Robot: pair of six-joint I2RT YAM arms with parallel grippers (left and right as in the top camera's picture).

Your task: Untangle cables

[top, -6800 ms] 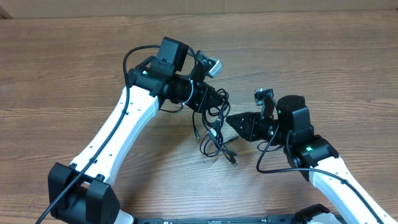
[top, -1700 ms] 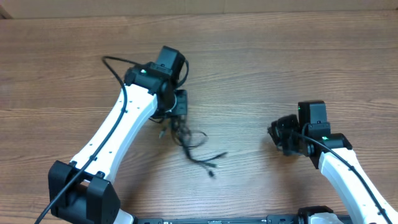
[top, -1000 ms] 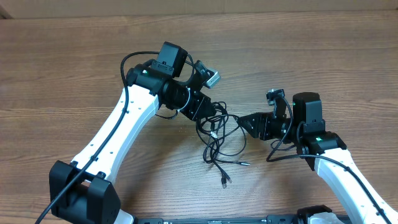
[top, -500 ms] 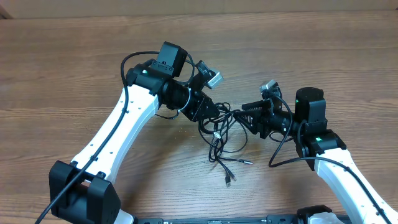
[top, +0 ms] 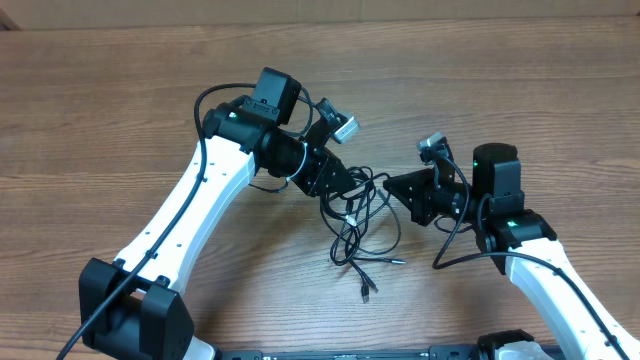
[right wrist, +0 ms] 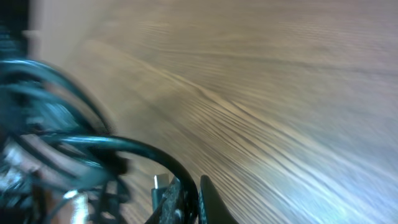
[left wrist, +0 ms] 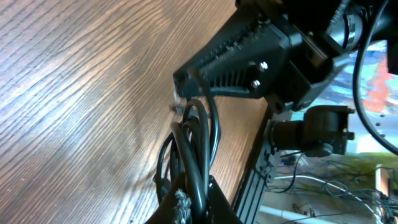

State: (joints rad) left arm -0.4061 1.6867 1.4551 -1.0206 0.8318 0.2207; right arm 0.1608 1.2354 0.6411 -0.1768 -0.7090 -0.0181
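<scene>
cables (top: pixel 358 218) bunched at table (top: pixel 110 110) centre, loose tails trailing toward 6 o'clock. left gripper (top: pixel 338 187) at 9 o'clock of knot, fingers clamped on bunch; right gripper (top: pixel 392 186) at 3 o'clock, fingers together on one strand. risk: pulling apart tightens knot, or thin strand slips out. count: two grippers, two free plug ends (top: pixel 366 292) visible, cable number unclear.

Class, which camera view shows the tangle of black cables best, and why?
The overhead view: the cables show whole, bunched between the left hand and right hand, plug ends trailing on the table. The left wrist view shows only a few loops; the right wrist view is blurred, with one clear loop.
</scene>
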